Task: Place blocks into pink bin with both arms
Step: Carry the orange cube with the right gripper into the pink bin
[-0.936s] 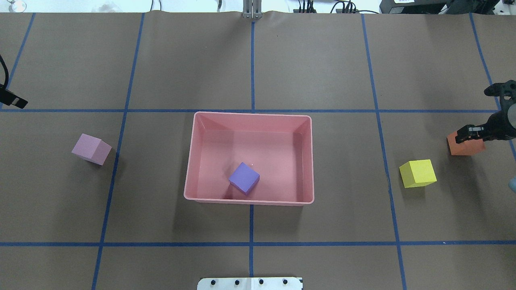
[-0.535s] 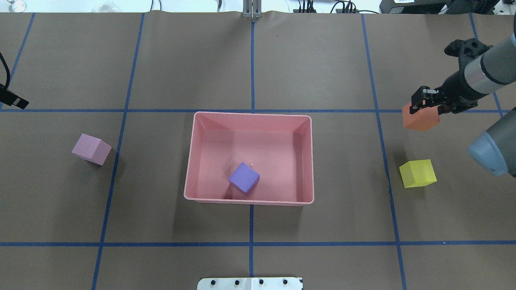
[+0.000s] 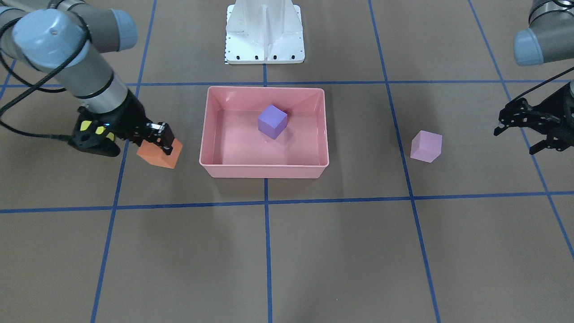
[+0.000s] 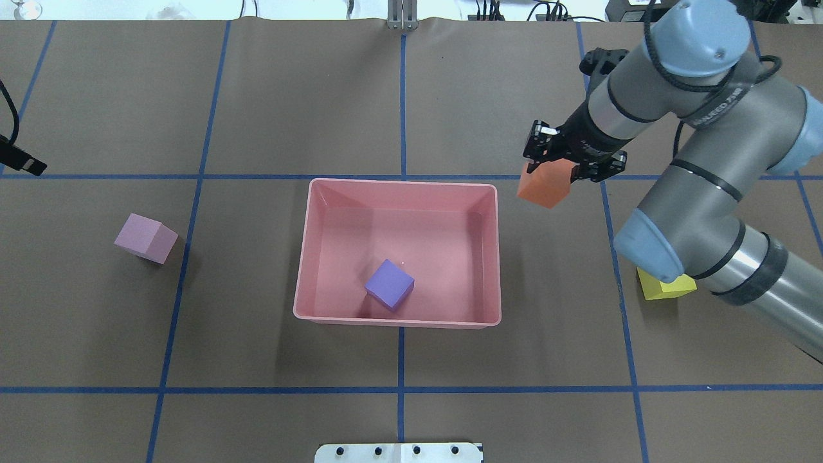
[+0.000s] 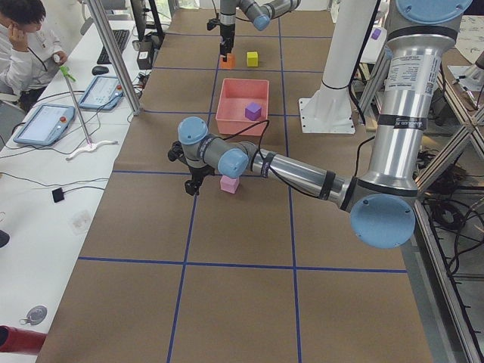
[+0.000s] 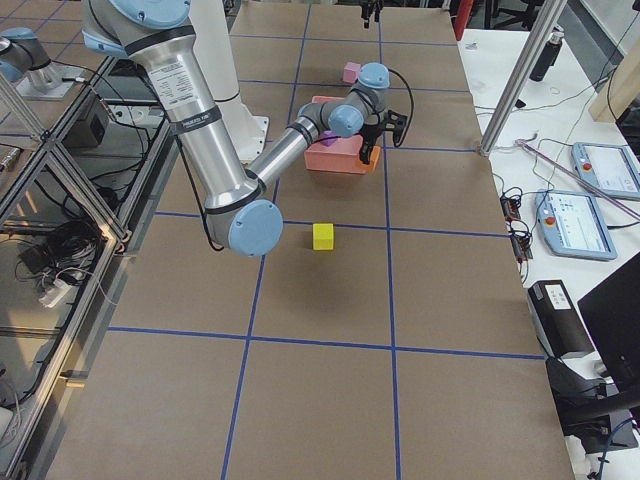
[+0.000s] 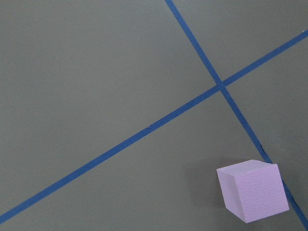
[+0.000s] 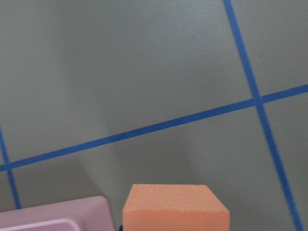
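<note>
Matte orange cube gripped by black right gripper upper right, shallow round-cornered pink plastic tray centre holding matte violet cube, lilac cube left, left gripper jaws spread, empty.

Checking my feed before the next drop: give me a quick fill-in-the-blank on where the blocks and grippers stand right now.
The only block lying inside the pink bin is the ___ one. The right gripper is shut on the orange block, while the left gripper is ___ and holds nothing. Besides the lilac-pink block, the ___ block also rests on the table outside the bin.
Missing words: purple; open; yellow.
</note>
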### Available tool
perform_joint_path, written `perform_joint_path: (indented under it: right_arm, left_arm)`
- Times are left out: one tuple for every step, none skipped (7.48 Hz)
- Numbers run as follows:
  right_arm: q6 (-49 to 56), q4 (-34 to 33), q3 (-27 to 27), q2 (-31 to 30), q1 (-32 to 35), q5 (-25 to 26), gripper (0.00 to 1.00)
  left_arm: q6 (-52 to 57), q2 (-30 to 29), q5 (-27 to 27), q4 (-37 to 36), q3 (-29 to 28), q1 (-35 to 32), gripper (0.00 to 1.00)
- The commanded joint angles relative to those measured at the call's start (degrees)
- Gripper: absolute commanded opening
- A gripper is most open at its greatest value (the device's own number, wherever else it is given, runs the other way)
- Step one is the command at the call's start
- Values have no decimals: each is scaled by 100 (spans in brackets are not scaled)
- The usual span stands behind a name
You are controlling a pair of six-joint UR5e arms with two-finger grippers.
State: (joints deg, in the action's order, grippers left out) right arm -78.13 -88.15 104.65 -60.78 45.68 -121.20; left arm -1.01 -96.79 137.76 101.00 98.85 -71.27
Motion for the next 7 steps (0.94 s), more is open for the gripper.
perform_joint_path:
  right_arm:
    - [-841,-333,-6,679,-724,638,0]
    - [-1044,-543,-50,917,-1032,920,0]
    - [-1107,-606,-68,954,-1270,1219,10]
    - [-1108,-598,-85,885,-1481,1596,99]
    - [-1090,-607,-85,858,-1544,1887,100]
    - [-1029,-755,-59,901,-1545,1864,100]
    - [-924,-1061,-15,945,-1545,1855,100]
  left_arm:
    - [4,-33,-4,25,-138,8,100]
    - [4,-33,-4,68,-190,8,100]
    - [4,-42,-4,69,-217,16,100]
    - [-5,-50,-4,69,-226,25,100]
    - [-249,-42,-21,86,-226,138,100]
    - [-547,11,-134,382,-217,279,100]
    - [-1072,142,-388,794,-173,419,100]
